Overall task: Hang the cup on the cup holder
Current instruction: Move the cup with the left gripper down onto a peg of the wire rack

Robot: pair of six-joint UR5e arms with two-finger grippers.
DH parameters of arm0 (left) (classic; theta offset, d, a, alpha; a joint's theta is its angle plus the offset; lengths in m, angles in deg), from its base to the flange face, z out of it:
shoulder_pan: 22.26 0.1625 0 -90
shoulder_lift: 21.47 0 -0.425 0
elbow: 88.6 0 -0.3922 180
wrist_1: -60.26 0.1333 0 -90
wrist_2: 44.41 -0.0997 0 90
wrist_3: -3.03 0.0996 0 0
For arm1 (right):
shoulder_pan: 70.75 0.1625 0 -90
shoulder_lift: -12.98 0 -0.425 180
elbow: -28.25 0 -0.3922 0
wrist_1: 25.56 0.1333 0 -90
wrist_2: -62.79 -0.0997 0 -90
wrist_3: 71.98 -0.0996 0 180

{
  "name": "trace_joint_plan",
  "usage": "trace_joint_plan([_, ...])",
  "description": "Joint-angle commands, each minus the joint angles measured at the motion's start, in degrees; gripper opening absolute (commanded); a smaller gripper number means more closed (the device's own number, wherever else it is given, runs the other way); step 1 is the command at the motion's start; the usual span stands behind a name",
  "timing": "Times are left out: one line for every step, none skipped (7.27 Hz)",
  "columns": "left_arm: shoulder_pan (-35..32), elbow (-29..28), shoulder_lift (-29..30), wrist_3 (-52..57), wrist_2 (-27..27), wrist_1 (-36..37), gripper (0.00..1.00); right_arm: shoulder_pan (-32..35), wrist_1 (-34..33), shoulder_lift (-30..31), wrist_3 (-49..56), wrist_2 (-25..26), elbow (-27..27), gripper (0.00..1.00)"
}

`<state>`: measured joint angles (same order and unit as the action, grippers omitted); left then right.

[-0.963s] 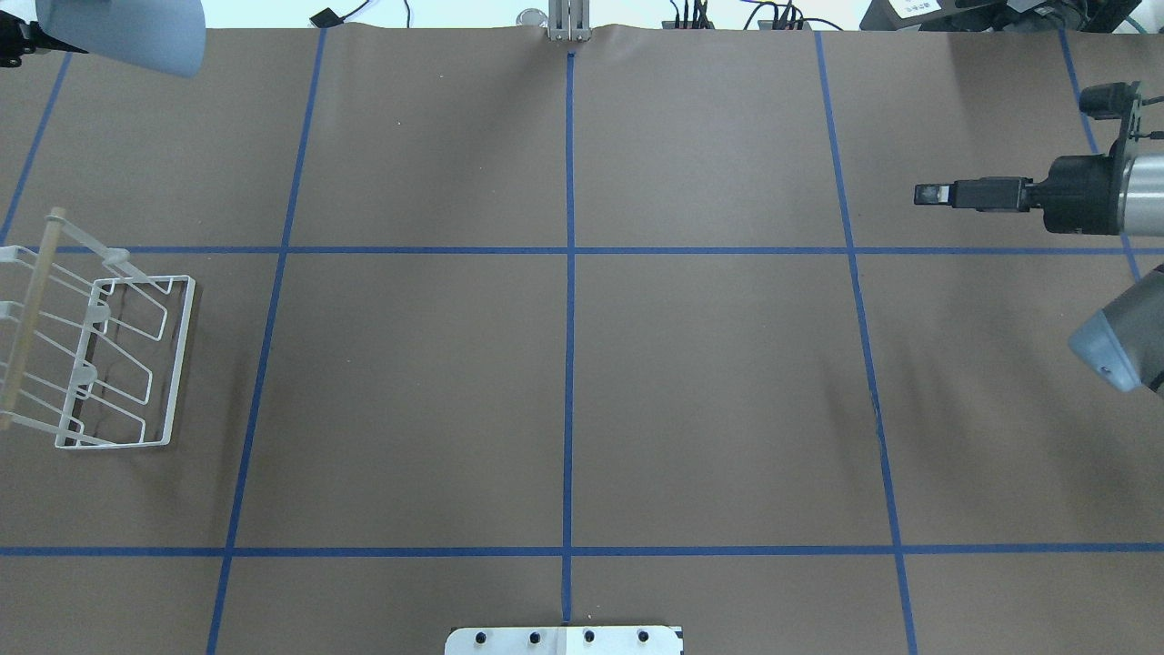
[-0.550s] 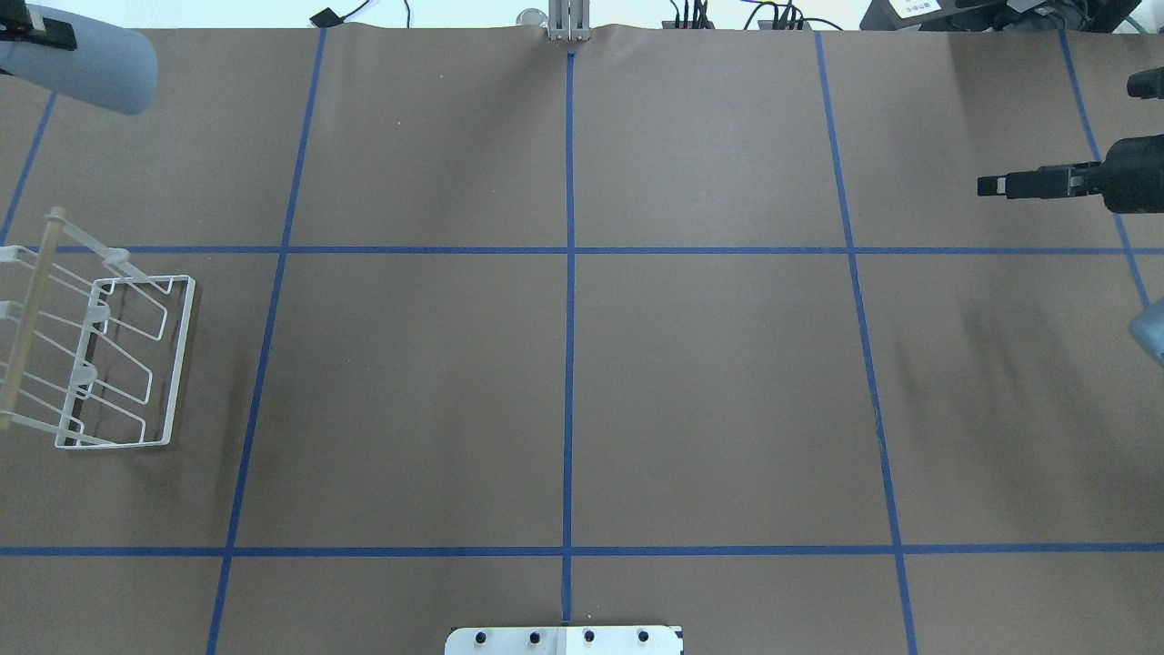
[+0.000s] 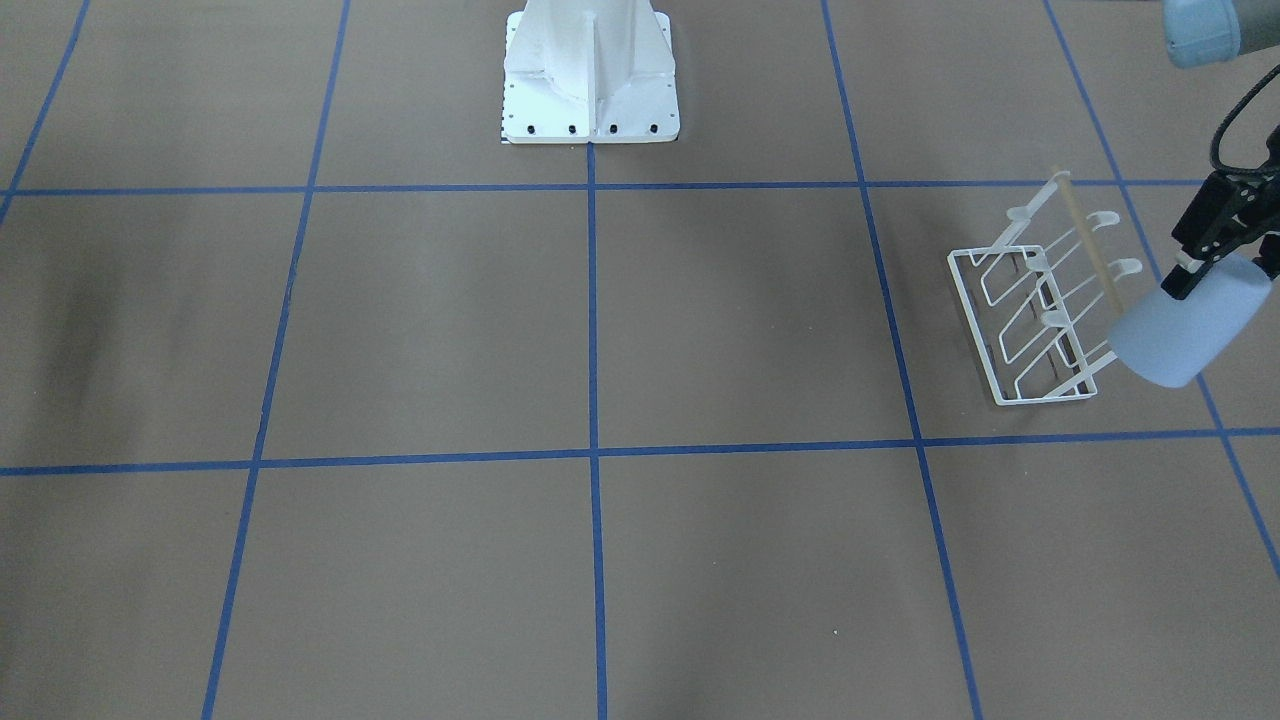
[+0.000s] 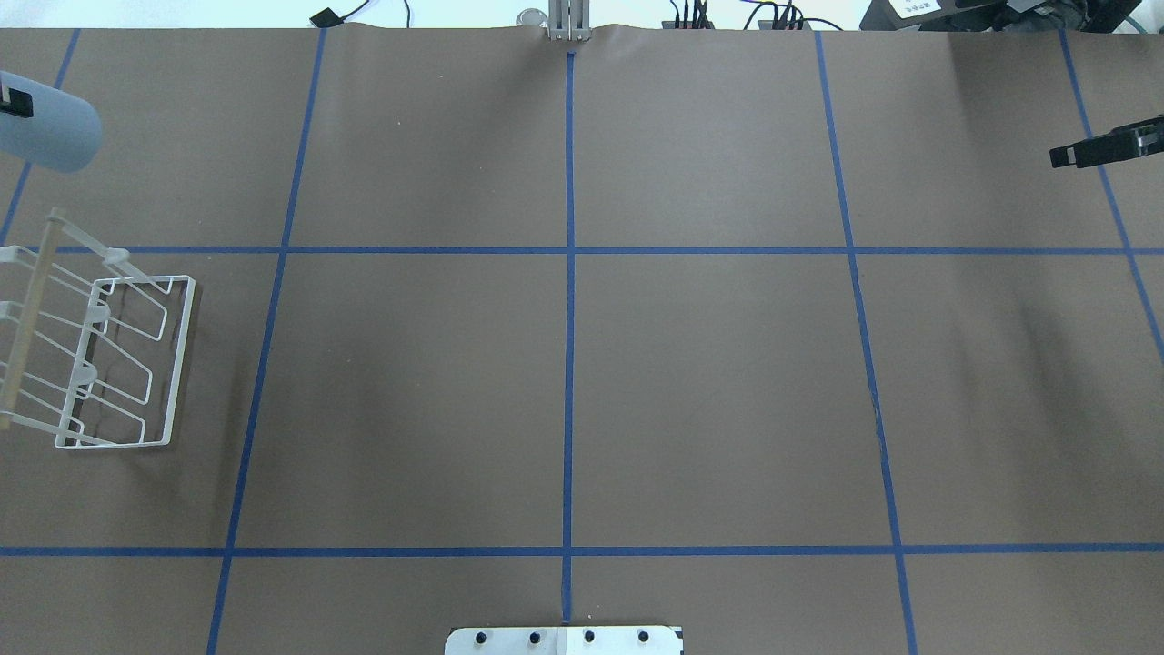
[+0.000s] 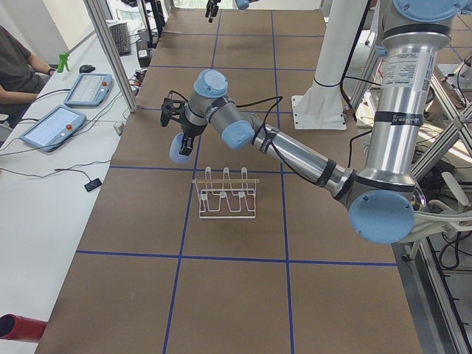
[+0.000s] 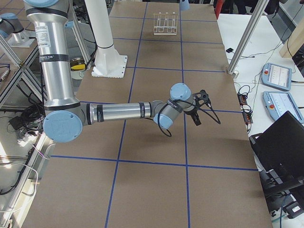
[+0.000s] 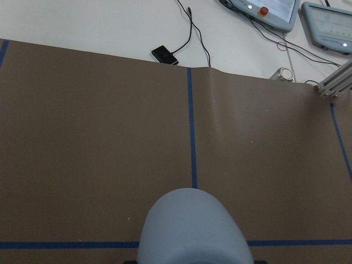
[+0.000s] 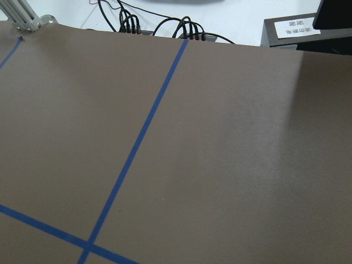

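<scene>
My left gripper (image 3: 1226, 272) is shut on the base of the light-blue cup (image 3: 1178, 334). It holds the cup tilted in the air, rim pointing down towards the cup holder (image 3: 1040, 312). The cup holder is a white wire rack with slanted prongs and a tan wooden bar. In the overhead view the cup (image 4: 45, 133) hangs just beyond the far end of the cup holder (image 4: 105, 359), apart from it. The cup fills the bottom of the left wrist view (image 7: 193, 231). My right gripper (image 4: 1060, 156) shows edge-on at the right edge, empty; it is open.
The brown table cover is marked with a grid of blue tape lines (image 4: 569, 273). The robot's white base (image 3: 590, 70) stands at the table's near side. Operator tablets (image 5: 66, 110) and cables lie beyond the far edge.
My left gripper has carried the cup left and nearer to the cup holder's far end. My right arm has drawn back towards the right edge of the overhead view.
</scene>
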<state>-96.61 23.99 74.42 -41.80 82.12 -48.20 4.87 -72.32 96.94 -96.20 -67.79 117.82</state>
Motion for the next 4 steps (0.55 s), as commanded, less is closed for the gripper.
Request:
trace_joint_plan([1.5, 3.5, 0.4, 7.0, -4.7, 16.6, 0.0, 4.3, -20.2, 0.1, 13.2, -2.9, 6.9, 1.0])
trace_joint_plan([2.3, 3.9, 0.8, 7.4, -4.8, 19.6, 0.0, 4.3, -29.1, 0.2, 17.1, -2.9, 10.5, 1.0])
trace_joint_plan([4.6, 3.8, 1.1, 6.5, -4.4, 19.7, 0.0, 4.3, -36.8, 0.1, 22.7, -2.5, 11.7, 1.0])
trace_joint_plan([5.7, 3.4, 2.9, 5.5, -4.3, 20.4, 0.0, 5.0, -39.7, 0.0, 25.9, -2.1, 12.1, 1.0])
